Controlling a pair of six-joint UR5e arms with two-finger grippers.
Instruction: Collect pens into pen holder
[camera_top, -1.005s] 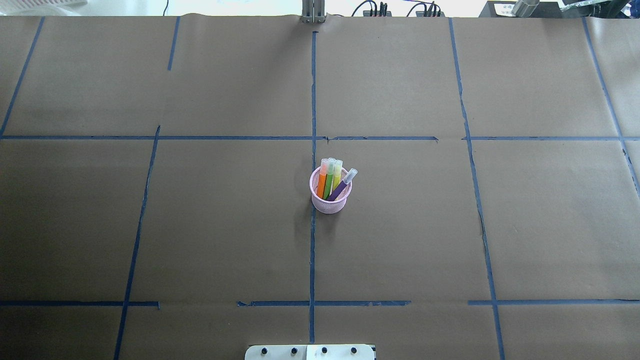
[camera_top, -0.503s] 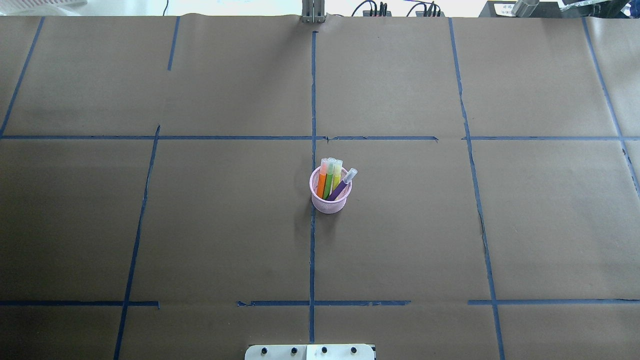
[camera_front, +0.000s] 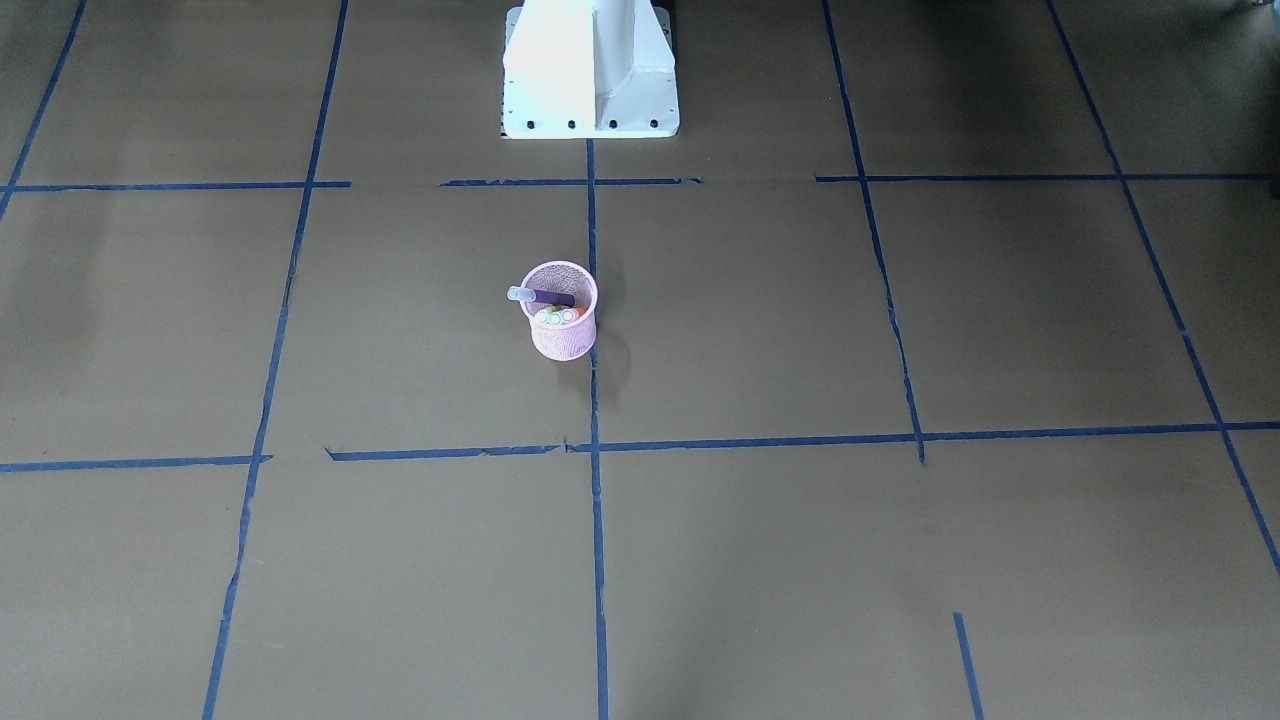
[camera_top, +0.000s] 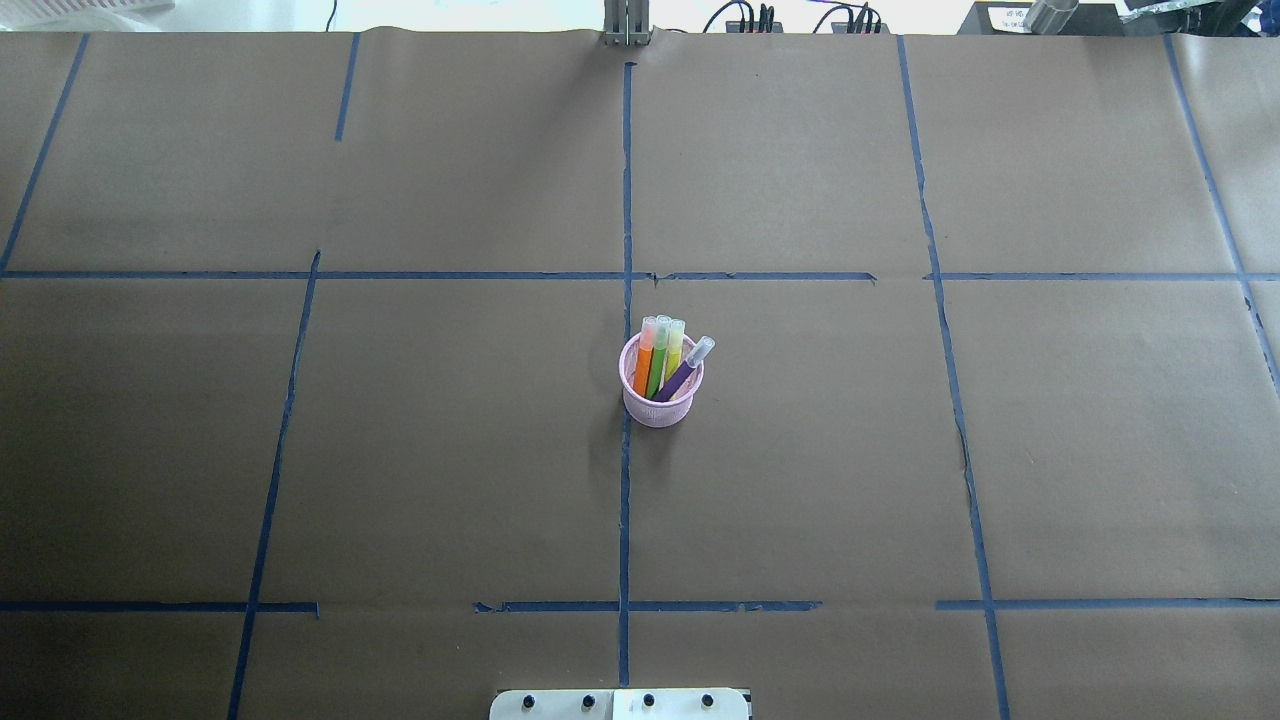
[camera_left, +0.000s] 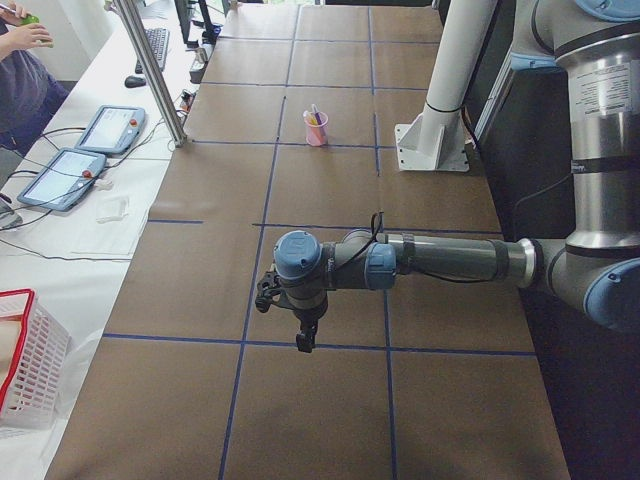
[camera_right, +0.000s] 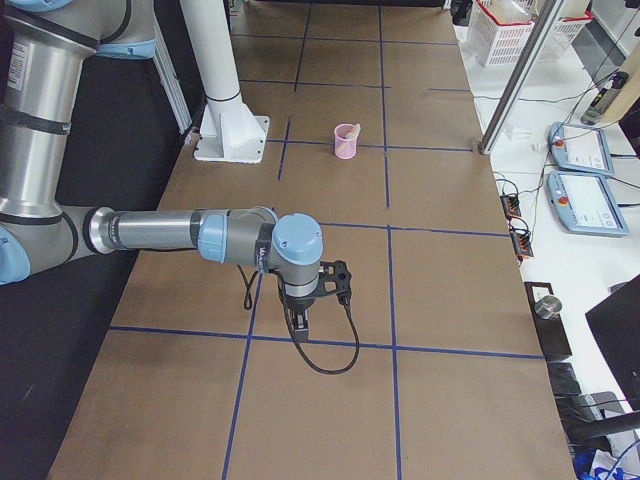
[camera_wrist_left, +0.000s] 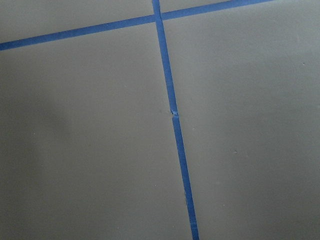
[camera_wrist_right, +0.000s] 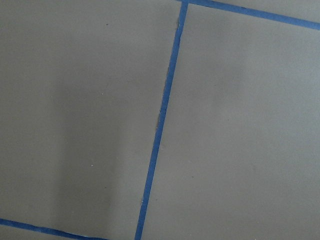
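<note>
The pink mesh pen holder (camera_top: 660, 410) stands upright near the table's middle, on a blue tape line. Inside it stand an orange pen (camera_top: 643, 368), a green pen (camera_top: 657, 370), a yellow-green pen (camera_top: 675, 350) and a purple pen (camera_top: 682, 377) that leans right over the rim. The holder also shows in the front view (camera_front: 563, 338). My left gripper (camera_left: 303, 340) shows only in the left side view and my right gripper (camera_right: 299, 326) only in the right side view. Both hang above the table far from the holder. I cannot tell if they are open or shut.
Brown paper with blue tape lines (camera_top: 625, 200) covers the table. A white post (camera_front: 590, 70) stands behind the holder. Tablets (camera_left: 108, 128) and a white basket (camera_left: 25, 360) lie on a side bench. Both wrist views show only paper and tape.
</note>
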